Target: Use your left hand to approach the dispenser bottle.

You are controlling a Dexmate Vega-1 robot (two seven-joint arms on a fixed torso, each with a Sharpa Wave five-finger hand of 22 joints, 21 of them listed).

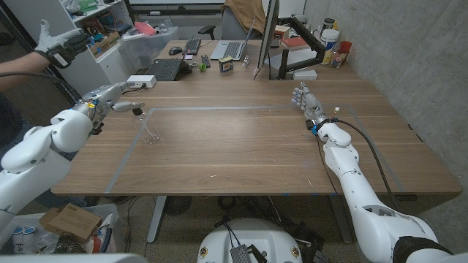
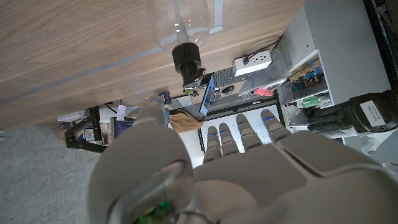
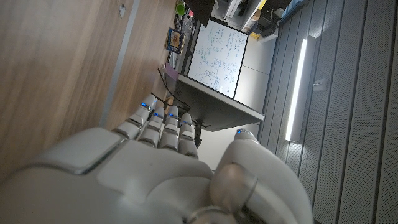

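Approach under way at the wooden table [image 1: 241, 146]: left hand [image 1: 110, 93] raised at the upper left of the head frame, fingers [image 2: 239, 134] extended and slightly apart, holding nothing, tips pointed past the dispenser bottle [image 1: 148, 128]. Clear bottle with a black pump top standing upright left of centre, just inside a taped outline [image 1: 219, 108] on the table, near the hand but not touching it. Seen again in the left wrist view, with the black pump [image 2: 188, 61] just beyond the fingertips and a visible gap between. Right hand [image 1: 307, 102] upright at centre right of the head frame, well apart from the bottle, fingers straight and close together, holding nothing. A person's gloved hand [image 1: 55, 40] at the far upper left, behind the table, near shelving and a cluttered desk. Judged from the gap: reaching step largely done, contact not yet made. Next move likely to call for a short, slow advance toward the bottle body, fingers kept apart, with care not to knock the light, narrow bottle over.
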